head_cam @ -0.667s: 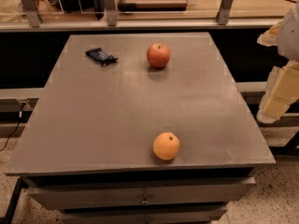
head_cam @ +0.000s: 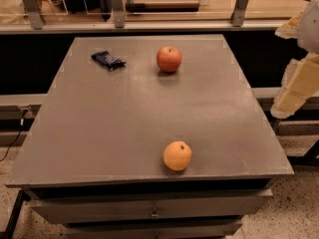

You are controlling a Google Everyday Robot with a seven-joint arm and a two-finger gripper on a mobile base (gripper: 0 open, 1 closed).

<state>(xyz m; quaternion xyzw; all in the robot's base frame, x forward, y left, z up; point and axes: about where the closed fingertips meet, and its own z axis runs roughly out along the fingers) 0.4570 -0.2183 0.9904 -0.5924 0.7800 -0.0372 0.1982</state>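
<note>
A red apple [head_cam: 169, 59] sits toward the far side of the grey table [head_cam: 124, 123]. An orange [head_cam: 177, 156] rests near the table's front edge. A small dark blue packet [head_cam: 108, 60] lies at the far left. Cream-coloured fingers of my open gripper hang at the right edge of the view, beside the table and clear of it. Nothing on the table is touched or held.
A shelf rail with metal uprights [head_cam: 117, 6] runs behind the table. The table has drawers [head_cam: 149, 208] below its top. Speckled floor [head_cam: 294, 203] shows at the right, and a cable [head_cam: 15, 136] hangs at the left.
The gripper fingers at the right edge have shifted slightly upward. The apple, orange and packet have not moved.
</note>
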